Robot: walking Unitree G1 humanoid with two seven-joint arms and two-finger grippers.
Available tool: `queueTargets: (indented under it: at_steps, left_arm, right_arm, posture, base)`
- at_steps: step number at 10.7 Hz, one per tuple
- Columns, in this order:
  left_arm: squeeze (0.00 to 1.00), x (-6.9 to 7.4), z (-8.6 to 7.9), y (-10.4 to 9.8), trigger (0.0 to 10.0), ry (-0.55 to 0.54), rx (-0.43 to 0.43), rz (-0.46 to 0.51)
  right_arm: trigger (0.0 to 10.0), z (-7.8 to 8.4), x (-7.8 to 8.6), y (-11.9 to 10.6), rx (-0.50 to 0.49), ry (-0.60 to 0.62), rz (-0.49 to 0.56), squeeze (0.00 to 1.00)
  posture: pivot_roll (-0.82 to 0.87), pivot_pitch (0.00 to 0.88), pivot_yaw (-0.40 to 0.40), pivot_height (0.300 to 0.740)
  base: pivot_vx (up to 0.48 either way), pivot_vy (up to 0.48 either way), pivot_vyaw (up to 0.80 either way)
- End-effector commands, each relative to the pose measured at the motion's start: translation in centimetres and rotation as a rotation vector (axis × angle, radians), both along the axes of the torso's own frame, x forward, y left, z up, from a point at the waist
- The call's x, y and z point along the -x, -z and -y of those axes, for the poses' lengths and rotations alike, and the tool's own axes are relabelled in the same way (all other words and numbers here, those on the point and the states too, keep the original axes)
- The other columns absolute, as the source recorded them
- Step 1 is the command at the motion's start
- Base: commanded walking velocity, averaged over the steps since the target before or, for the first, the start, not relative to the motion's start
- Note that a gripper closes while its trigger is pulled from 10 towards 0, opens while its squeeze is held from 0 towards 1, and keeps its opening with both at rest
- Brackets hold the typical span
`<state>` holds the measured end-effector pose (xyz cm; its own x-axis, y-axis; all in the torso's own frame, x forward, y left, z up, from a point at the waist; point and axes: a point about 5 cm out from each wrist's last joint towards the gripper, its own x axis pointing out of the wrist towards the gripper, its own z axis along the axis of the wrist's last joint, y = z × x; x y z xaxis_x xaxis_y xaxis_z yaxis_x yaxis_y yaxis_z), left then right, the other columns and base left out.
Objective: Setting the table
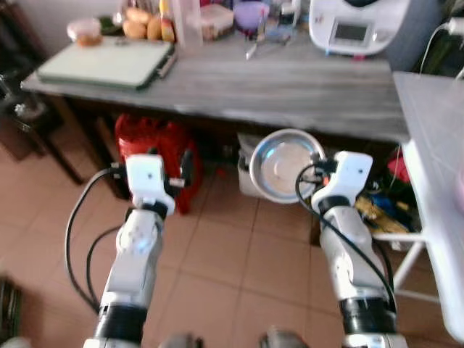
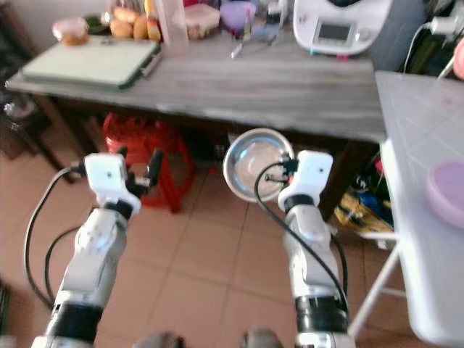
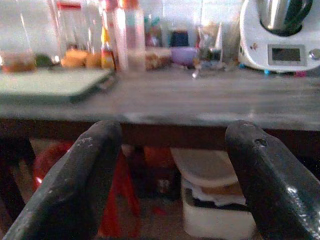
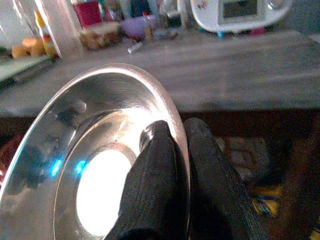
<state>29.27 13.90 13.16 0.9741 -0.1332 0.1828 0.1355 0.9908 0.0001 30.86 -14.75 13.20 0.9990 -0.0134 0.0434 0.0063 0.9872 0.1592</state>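
Observation:
My right gripper point(image 1: 317, 162) is shut on the rim of a shiny steel plate point(image 1: 284, 167), held tilted on edge above the tiled floor, just in front of the grey wooden table point(image 1: 290, 87). In the right wrist view one black finger point(image 4: 152, 165) lies inside the steel plate point(image 4: 75, 150) and the other behind its rim. My left gripper point(image 1: 185, 168) is raised at the same height on the left, open and holding nothing. Its fingers point(image 3: 85, 170) point at the table's front edge.
The wooden table carries a pale green board point(image 1: 109, 61), bottles, food and a white kitchen machine point(image 1: 355, 25). A red stool point(image 1: 156, 141) and a white bin point(image 3: 215, 210) stand beneath it. At the right is a white table point(image 2: 413, 145) with a purple plate point(image 2: 446, 185).

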Motion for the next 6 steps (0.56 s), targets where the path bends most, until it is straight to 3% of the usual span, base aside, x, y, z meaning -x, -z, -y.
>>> queueTargets:
  at_steps: [1, 2, 5, 6]
  left_arm:
    - [0.00, 0.4, -1.3, -0.2, 10.0, -0.037, -0.027, 0.004]
    - [0.00, 1.0, -1.8, -0.1, 10.0, -0.056, -0.022, -0.001]
    - [0.00, 1.5, -0.4, -0.4, 10.0, 0.003, -0.086, 0.043]
    - [0.00, 1.2, -1.0, -0.4, 10.0, -0.028, -0.048, 0.023]
  right_arm:
    - [10.0, -1.2, -0.3, -1.1, -0.012, -0.032, 0.039, 0.00]
    - [10.0, -1.2, -0.3, -1.2, -0.013, -0.030, 0.044, 0.00]
    - [10.0, -2.0, -0.1, -1.1, -0.027, -0.069, 0.036, 0.00]
    - [10.0, -2.5, 0.0, -1.1, -0.026, -0.082, 0.035, 0.00]
  posture:
    - [-0.05, 0.140, 0.025, 0.740]
    - [-0.05, 0.148, 0.023, 0.740]
    - [-0.05, 0.171, 0.002, 0.740]
    - [-0.05, 0.169, 0.000, 0.740]
  base:
    - [0.480, 0.000, -0.80]
    - [0.480, 0.000, -0.80]
    - [0.480, 0.000, 0.00]
    - [0.480, 0.000, 0.00]
